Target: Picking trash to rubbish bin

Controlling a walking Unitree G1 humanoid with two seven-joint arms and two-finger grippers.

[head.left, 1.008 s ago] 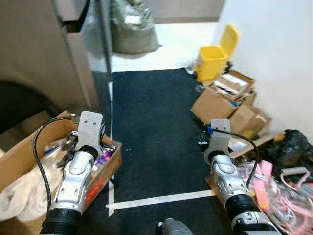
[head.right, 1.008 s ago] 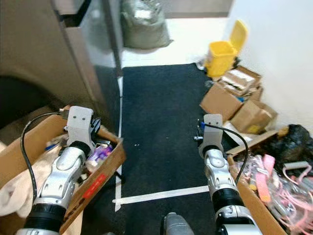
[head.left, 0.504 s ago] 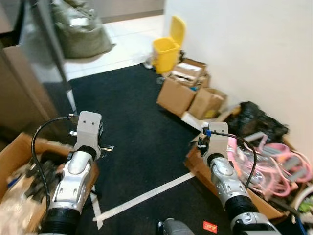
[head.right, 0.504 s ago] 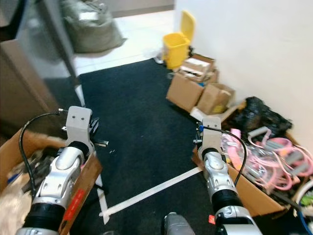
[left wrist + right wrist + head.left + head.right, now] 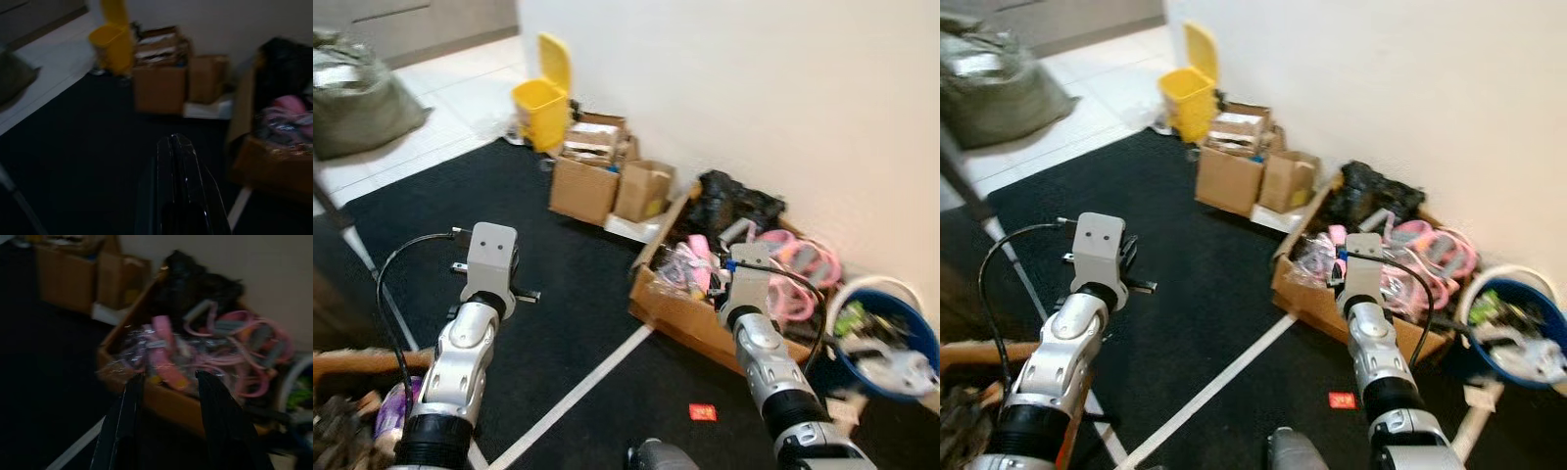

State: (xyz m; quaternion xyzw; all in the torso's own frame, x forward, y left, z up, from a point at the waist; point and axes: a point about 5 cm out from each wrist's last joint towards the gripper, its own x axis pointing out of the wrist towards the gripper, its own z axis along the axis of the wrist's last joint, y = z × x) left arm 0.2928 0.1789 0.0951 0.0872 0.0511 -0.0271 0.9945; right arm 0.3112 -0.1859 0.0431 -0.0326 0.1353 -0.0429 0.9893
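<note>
Best to approach the small red scrap (image 5: 702,412) on the black mat (image 5: 558,294): right gripper (image 5: 168,396) jaws wide and empty, left gripper (image 5: 175,161) jaws pressed together; yellow pedal bin (image 5: 544,93) far ahead.

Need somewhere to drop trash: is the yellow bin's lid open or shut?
Open: the yellow bin has its lid standing upright behind the mouth.

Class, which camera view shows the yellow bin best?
The right eye view: the yellow bin stands sharp and whole by the wall, lid up. The left eye view shows much the same. The left wrist view shows it dim and blurred.
</note>
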